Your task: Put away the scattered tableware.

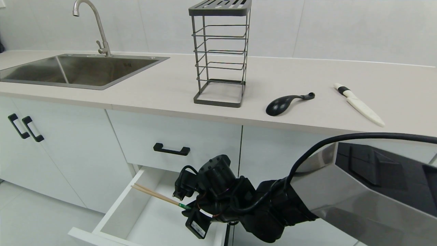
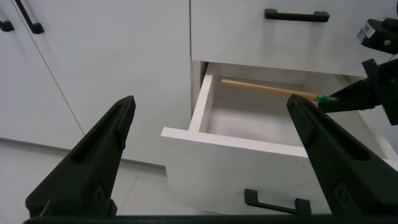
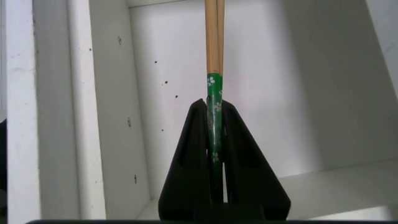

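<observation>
The right pincer (image 1: 186,206) pinches the chopsticks (image 1: 155,195) by their green ends; their long axis runs out from it over the open drawer (image 1: 114,210) (left pincer (image 2: 211,106) spread, farther off).

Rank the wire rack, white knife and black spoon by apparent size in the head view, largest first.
1. Wire rack, clearly largest.
2. White knife, longer.
3. Black spoon, shorter though wider-bowled; these two are close.

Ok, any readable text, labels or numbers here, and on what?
Sticker on right gripper: too small to read.
Mark on sink wall: too blurred to read.
Chopsticks: flower print only, no lettering.
</observation>
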Tool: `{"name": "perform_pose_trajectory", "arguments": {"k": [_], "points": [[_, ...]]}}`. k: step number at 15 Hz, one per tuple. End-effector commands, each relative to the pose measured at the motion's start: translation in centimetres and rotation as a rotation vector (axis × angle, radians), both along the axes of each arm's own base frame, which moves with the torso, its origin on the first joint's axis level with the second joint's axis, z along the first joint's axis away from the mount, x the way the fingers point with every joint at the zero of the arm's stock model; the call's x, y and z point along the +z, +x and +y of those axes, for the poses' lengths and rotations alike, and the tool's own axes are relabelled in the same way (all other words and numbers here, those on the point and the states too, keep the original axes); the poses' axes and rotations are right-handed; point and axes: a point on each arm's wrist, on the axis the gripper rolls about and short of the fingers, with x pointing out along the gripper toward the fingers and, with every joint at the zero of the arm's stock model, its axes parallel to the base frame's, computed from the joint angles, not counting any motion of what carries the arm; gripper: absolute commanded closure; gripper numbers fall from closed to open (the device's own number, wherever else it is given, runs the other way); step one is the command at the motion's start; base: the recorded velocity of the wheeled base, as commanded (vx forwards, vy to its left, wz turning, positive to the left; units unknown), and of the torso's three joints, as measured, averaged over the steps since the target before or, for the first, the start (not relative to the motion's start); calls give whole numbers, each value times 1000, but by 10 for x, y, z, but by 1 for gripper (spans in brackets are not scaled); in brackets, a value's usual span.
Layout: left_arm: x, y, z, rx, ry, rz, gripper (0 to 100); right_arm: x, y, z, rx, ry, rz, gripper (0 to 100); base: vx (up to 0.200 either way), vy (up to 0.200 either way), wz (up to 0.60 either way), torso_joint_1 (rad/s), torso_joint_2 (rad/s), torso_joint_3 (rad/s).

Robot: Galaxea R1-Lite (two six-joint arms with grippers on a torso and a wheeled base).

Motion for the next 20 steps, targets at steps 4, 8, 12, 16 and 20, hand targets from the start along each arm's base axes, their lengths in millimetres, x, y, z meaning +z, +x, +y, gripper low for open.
{"name": "perform_pose_trajectory", "arguments": {"k": [4,8,12,16,20], "points": [[0,0,0,0,0,1,0,-21,9,2,-11,-28,11,100,0,0,0,0,0,0],[0,0,0,0,0,1,0,-31,15,3,-19,-37,17,100,0,0,0,0,0,0],[0,0,0,0,0,1,0,-33,18,6,-18,-35,12,100,0,0,0,-16,29,8],[0,0,0,0,0,1,0,-35,24,6,-28,-30,7,100,0,0,0,-124,204,40],[0,0,0,0,0,1,0,-33,31,13,-31,-9,-8,100,0,0,0,-8,19,14]]}}
